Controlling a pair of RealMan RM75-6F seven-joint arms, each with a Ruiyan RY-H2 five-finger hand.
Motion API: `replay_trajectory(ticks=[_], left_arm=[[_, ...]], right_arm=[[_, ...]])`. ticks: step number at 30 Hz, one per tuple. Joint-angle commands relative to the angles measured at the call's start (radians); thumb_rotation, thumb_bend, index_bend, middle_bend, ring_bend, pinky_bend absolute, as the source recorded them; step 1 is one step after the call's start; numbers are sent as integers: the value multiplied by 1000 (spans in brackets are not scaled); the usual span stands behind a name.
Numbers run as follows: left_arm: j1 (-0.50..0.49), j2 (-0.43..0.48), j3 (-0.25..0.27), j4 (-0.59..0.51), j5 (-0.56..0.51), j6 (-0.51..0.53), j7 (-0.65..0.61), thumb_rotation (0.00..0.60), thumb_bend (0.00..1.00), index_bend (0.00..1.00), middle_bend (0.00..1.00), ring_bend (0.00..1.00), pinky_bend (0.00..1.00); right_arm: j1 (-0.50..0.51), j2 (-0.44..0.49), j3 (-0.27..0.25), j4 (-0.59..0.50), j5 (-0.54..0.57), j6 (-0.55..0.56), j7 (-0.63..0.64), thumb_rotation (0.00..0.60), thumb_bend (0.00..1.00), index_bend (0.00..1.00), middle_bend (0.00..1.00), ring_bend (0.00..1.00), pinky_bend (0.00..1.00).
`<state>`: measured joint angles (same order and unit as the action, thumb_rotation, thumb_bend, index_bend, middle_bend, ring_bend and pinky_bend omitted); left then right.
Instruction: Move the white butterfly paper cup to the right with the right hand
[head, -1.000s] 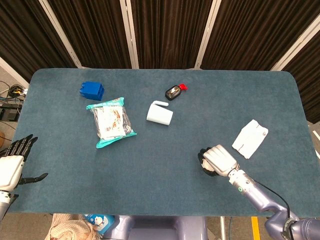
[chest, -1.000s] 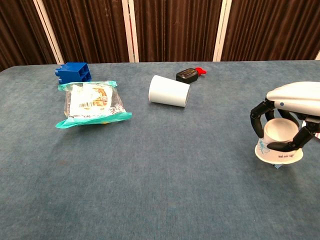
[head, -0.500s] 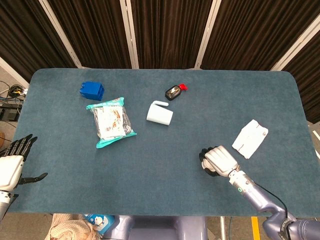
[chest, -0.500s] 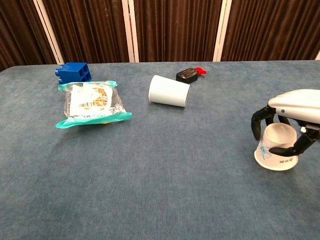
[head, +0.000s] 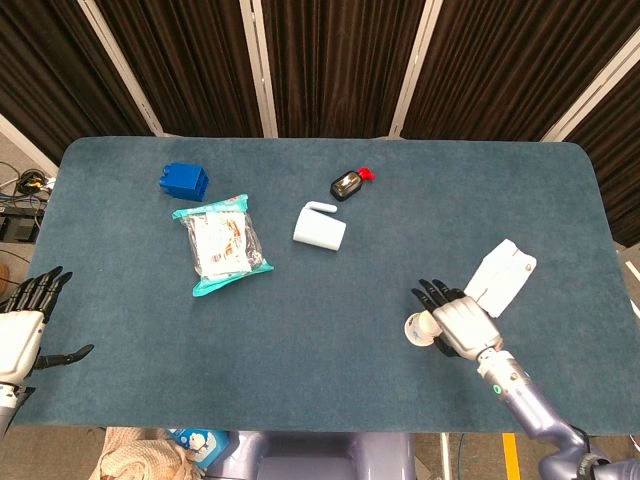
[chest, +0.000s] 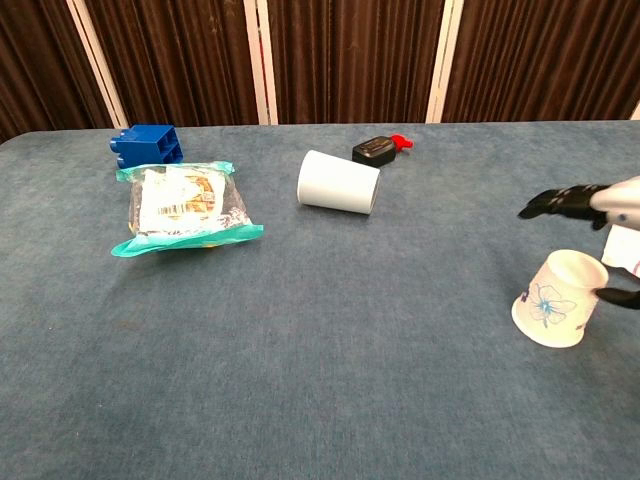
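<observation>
Fingers (chest: 553, 201) on the right hand (head: 462, 325) are spreading apart, holding nothing; white butterfly paper cup (chest: 556, 298) is tilting, could easily get knocked over.

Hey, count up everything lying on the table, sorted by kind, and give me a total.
Paper cups: 1, the butterfly cup
Mugs: 1, a plain white mug on its side
Blue blocks: 1
Snack packets: 1
Small black bottles with a red cap: 1
White packets: 1
Total: 6
</observation>
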<state>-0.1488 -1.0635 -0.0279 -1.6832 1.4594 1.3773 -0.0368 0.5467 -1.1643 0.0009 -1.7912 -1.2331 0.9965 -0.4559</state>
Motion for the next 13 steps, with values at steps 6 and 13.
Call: replay_trajectory(ticks=[6, 13], left_arm=[[13, 5, 13, 14, 40, 31, -8, 600, 0, 0, 0, 0, 0], [20, -2, 17, 23, 55, 48, 1, 600, 0, 0, 0, 0, 0]], right_arm=[[-192, 116, -35, -84, -70, 305, 42, 600, 393, 0, 0, 0, 162], [-374, 148, -62, -58, -139, 549, 203, 600, 394, 0, 0, 0, 152]])
